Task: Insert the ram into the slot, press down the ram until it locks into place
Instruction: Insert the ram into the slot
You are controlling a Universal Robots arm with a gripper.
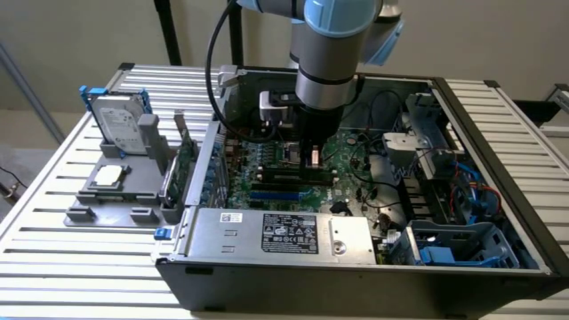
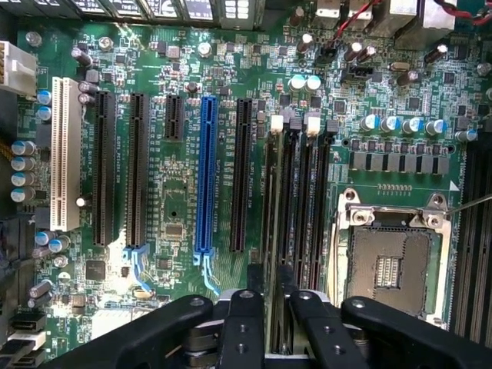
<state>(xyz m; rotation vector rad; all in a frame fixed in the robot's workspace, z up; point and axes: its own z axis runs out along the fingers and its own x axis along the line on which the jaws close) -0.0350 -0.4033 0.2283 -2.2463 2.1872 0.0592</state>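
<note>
The gripper [image 2: 274,296], with matte black fingers [image 2: 244,330], is slightly open around the ram [image 2: 278,342], a thin, flat green board seen edge-on. The ram stands in the long, narrow black slot [image 2: 288,192] directly beneath the fingers.

Perhaps end effector [image 2: 277,296] hides ram [image 2: 277,338] face.

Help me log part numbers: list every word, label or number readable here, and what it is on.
No text is legible.
Black sticker on the silver metal power-supply box: print too small.
Small white sticker on that box: too small.
White label on the grey hard drive: blurred.
White print beside the bright blue slot on the green motherboard: too small.
</note>
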